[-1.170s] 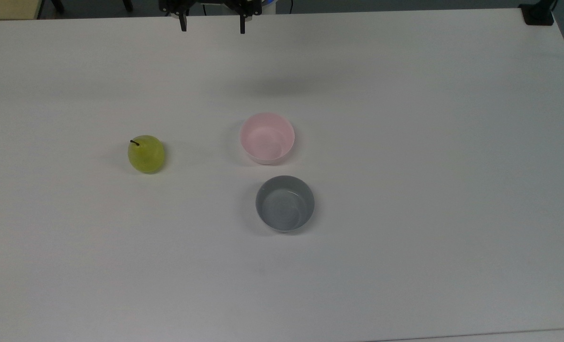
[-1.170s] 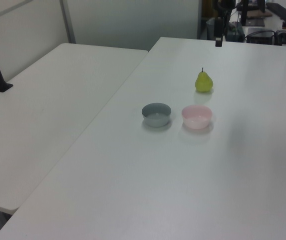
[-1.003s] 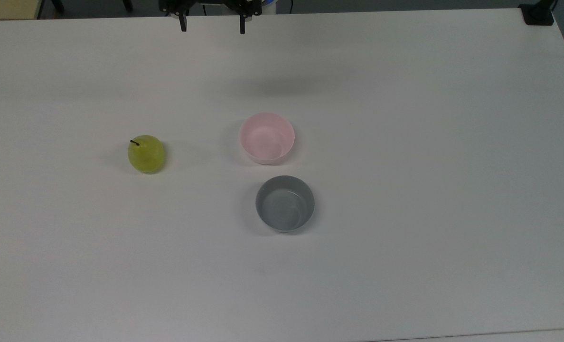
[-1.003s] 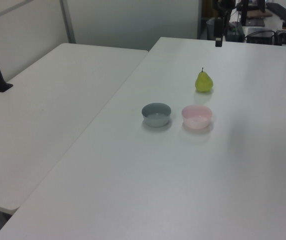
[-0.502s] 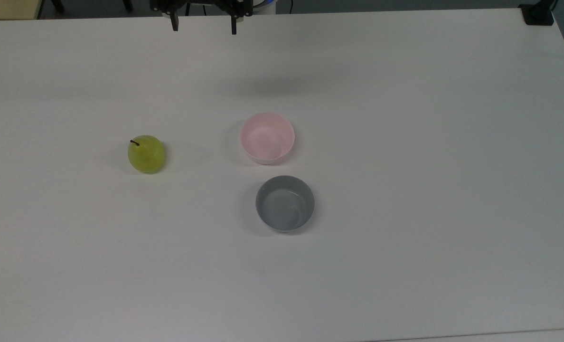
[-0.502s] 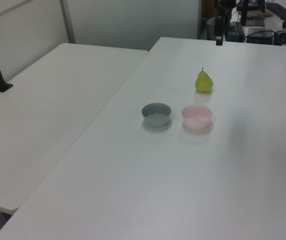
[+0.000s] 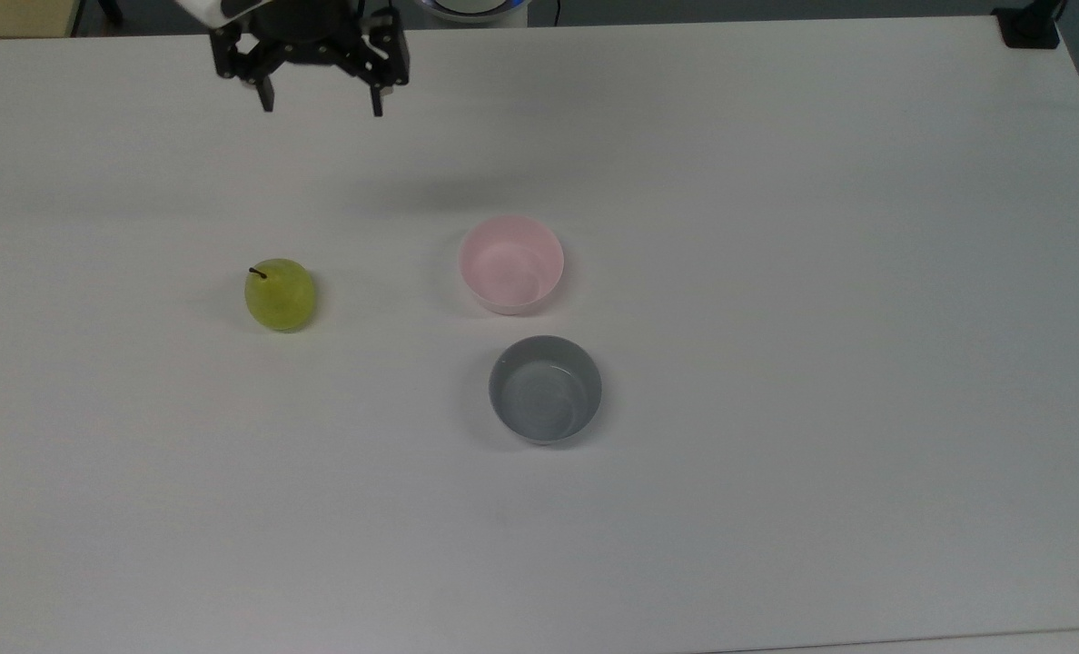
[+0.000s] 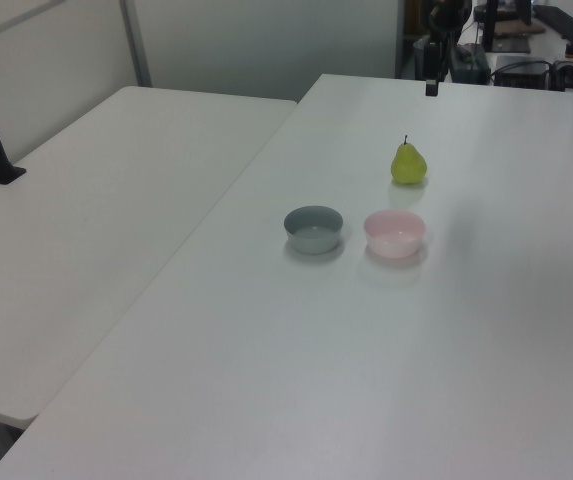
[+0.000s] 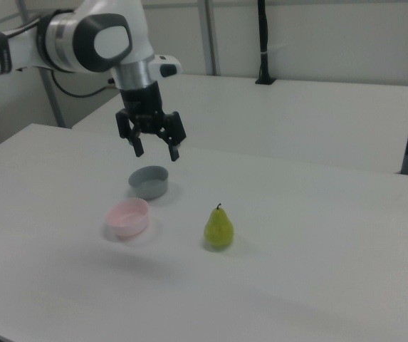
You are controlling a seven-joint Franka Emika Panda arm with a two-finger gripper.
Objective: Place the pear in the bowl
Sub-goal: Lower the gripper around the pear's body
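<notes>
In the top view, the gripper (image 7: 321, 104) is being held above the far part of the white table (image 7: 776, 272), its two fingers spread wide apart with nothing between them. The pear (image 7: 280, 293) is being left standing on the table toward the top view's left, well apart from the gripper, its dark stem pointing up. The pink bowl (image 7: 510, 264) is being shown to the top view's right of the pear, and a grey bowl (image 7: 545, 389) is sitting just beside it, nearer the camera; both bowls are being seen with nothing inside. In the left view, the pear (image 8: 408, 164) is being seen upright beyond the pink bowl (image 8: 394, 233), with the grey bowl (image 8: 313, 228) at the left view's left of the pink one. In the right view, the gripper (image 9: 157, 151) is being carried well above the table, fingers parted and pointing down, while the pear (image 9: 218, 228) is resting at the right view's right of the pink bowl (image 9: 127, 217), and the grey bowl (image 9: 149, 182) is lying behind.
</notes>
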